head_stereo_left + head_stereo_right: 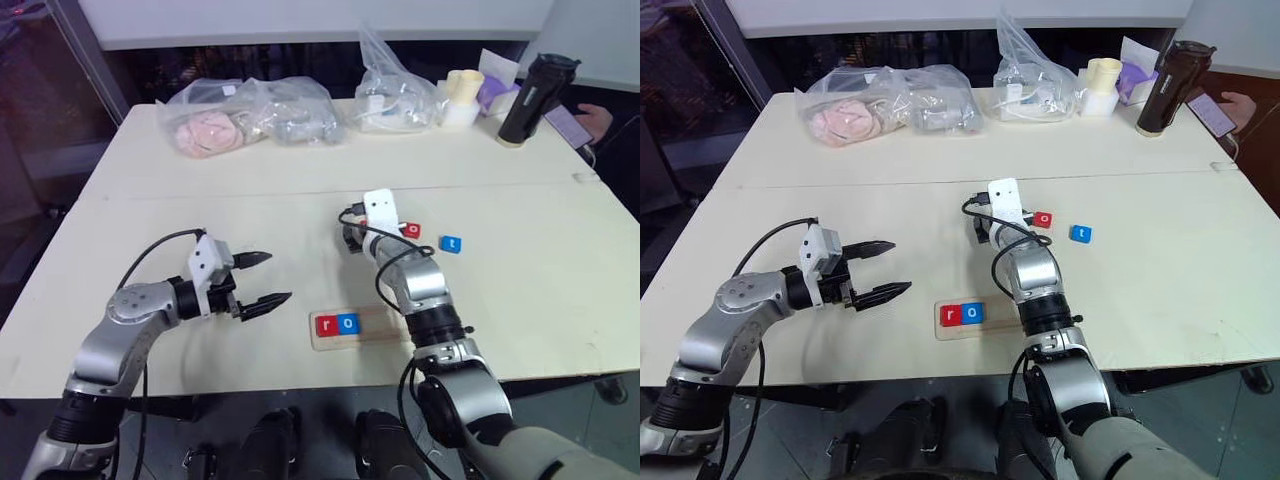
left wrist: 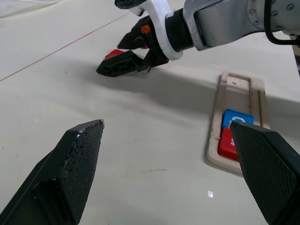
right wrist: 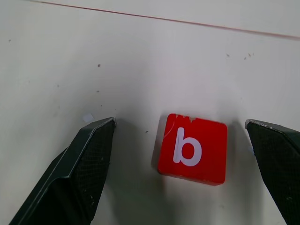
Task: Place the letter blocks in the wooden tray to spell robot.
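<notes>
Right pincer (image 3: 180, 164) is hanging released around the b block (image 3: 192, 148); left pincer (image 1: 262, 279), released, is hovering at the tray's (image 1: 375, 335) nine o'clock.

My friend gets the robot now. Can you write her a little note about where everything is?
Left gripper: open, holding nothing, beside the tray.
Right gripper: open, fingers either side of the red b, not gripping it.
Done: red r and blue o sit at the tray's left end.
Left: b, then the red block and the blue t, both loose on the table.
</notes>
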You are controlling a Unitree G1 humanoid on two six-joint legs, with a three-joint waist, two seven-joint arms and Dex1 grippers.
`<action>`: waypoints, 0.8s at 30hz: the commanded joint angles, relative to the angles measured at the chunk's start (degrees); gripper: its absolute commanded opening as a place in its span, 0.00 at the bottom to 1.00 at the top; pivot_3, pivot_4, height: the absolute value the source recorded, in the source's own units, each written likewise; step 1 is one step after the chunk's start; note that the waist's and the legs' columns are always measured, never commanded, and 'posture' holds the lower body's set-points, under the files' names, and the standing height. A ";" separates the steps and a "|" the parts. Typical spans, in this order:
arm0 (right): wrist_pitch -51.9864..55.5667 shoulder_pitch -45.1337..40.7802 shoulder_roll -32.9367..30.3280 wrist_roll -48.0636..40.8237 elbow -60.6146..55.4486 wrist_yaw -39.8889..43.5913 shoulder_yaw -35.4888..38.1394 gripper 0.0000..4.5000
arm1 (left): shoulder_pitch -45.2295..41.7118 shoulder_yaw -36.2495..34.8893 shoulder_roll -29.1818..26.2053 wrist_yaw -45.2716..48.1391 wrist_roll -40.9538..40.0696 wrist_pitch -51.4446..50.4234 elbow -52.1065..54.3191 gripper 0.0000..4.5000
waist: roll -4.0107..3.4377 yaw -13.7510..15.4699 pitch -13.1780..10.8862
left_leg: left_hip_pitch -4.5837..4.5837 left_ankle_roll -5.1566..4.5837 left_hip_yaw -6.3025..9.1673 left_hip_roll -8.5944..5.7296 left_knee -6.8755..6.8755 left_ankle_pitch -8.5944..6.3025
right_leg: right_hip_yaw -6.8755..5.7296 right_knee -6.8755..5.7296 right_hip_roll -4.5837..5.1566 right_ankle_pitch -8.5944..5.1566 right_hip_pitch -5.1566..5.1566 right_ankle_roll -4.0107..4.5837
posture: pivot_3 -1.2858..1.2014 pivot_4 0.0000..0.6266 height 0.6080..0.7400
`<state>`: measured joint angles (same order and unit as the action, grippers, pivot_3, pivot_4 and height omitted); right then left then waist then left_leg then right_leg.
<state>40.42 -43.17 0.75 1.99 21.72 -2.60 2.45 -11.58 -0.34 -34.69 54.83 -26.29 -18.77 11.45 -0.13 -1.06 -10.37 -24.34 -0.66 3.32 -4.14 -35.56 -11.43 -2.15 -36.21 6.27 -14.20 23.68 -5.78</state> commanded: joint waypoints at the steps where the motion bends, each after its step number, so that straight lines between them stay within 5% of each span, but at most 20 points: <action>1: 5.53 -0.06 2.02 -1.98 -0.34 -3.13 3.24 1.00 | -0.77 -0.12 0.27 -0.51 0.93 1.50 0.51 0.99 | 0.00 0.03 0.02 | 0.00 0.00 0.00 0.03 0.00 0.00 | 0.00 0.00 -0.03 0.01 0.00 0.01 | 0.52 0.24 0.98; 3: 7.94 0.81 2.54 -2.55 -2.27 -3.55 3.90 1.00 | -1.21 -0.03 0.57 -0.57 1.18 1.47 0.09 0.99 | -0.01 0.18 0.03 | 0.02 0.00 0.00 0.03 0.00 0.00 | 0.01 -0.01 -0.04 0.01 0.00 0.02 | 0.52 0.24 0.98; 5: 10.24 1.55 3.20 -3.37 -3.80 -4.24 5.07 0.88 | -1.79 0.07 0.93 -0.64 1.52 1.49 -0.55 1.00 | 0.00 0.31 0.04 | 0.02 0.00 0.02 0.03 0.00 0.00 | 0.01 -0.01 -0.04 0.01 -0.01 0.02 | 0.52 0.24 0.98; 12: 9.87 0.96 2.88 -4.35 -3.22 -5.01 7.37 0.26 | -3.73 0.60 1.88 -0.62 2.62 1.95 -2.23 1.00 | 0.03 0.06 0.07 | 0.04 0.00 0.02 0.03 0.01 0.00 | 0.01 0.00 -0.05 0.01 -0.03 0.02 | 0.52 0.24 0.98; 17: 17.45 1.70 -2.39 -4.91 -16.13 -0.69 4.72 0.26 | -4.72 1.39 2.20 0.13 2.63 2.07 -3.00 1.00 | 0.00 0.43 0.05 | 0.05 0.00 0.01 0.03 0.04 0.00 | 0.01 0.00 -0.05 0.01 -0.03 0.01 | 0.52 0.24 0.98; 24: 50.03 17.08 -20.36 -13.16 -55.06 11.16 9.39 0.26 | -3.74 4.08 1.90 3.79 2.08 2.00 -1.02 1.00 | -0.02 0.79 0.02 | -0.16 -0.08 -0.02 -0.12 0.10 -0.04 | -0.03 0.09 0.16 -0.02 0.08 -0.05 | 0.52 0.24 0.98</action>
<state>83.39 -28.88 -16.57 -8.27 -23.65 5.21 9.55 -15.80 3.11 -32.36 57.33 -23.78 -17.31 7.94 -0.15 -0.27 -10.35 -24.50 -0.74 3.31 -4.26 -35.39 -11.47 -2.19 -36.11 6.46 -14.24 23.76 -5.85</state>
